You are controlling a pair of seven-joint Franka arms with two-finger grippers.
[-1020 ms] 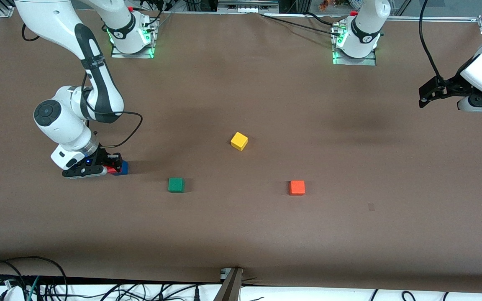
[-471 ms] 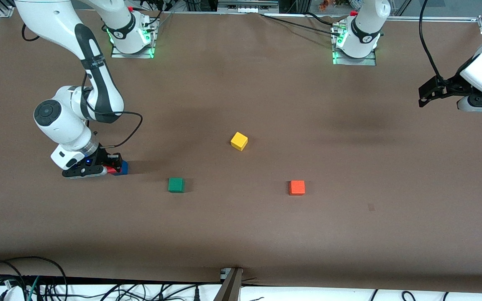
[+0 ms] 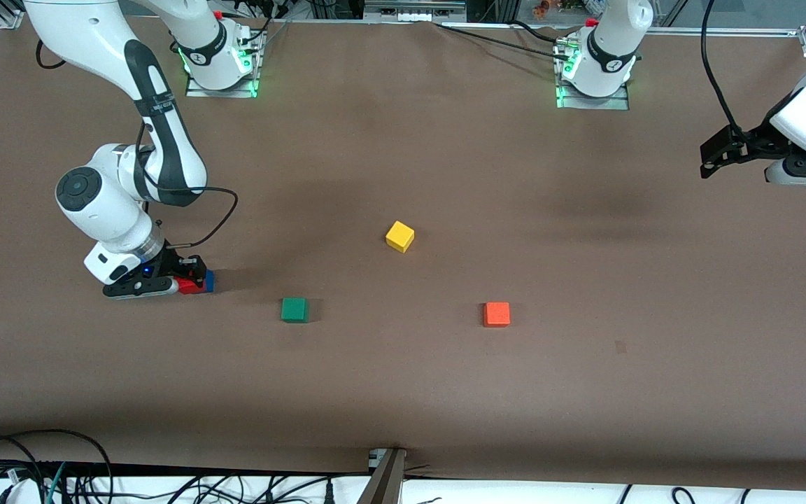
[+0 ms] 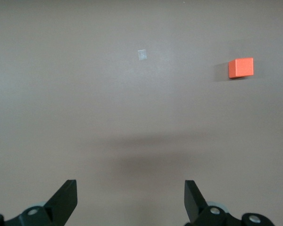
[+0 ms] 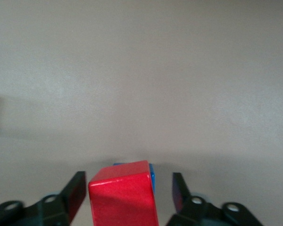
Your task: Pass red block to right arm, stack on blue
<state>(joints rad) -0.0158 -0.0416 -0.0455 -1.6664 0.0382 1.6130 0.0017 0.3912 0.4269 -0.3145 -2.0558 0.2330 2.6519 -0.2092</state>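
Note:
The red block (image 5: pixel 122 195) sits on the blue block (image 5: pixel 152 176), which shows only as a thin edge under it. My right gripper (image 5: pixel 128 183) is low around the red block with its fingers (image 5: pixel 77 188) open, a gap showing on each side. In the front view the red block (image 3: pixel 192 285) and the blue block (image 3: pixel 210 281) lie at the right gripper (image 3: pixel 189 275), toward the right arm's end of the table. My left gripper (image 3: pixel 707 162) waits open and empty, up over the left arm's end of the table, and also shows in its wrist view (image 4: pixel 130 190).
A green cube (image 3: pixel 294 309), a yellow cube (image 3: pixel 399 236) and an orange cube (image 3: pixel 497 314) lie apart on the brown table; the orange cube also shows in the left wrist view (image 4: pixel 240 68). Cables run along the table's front edge.
At the right gripper more of the red block shows and less of the blue one. The right wrist has shifted very slightly. The left arm has not moved.

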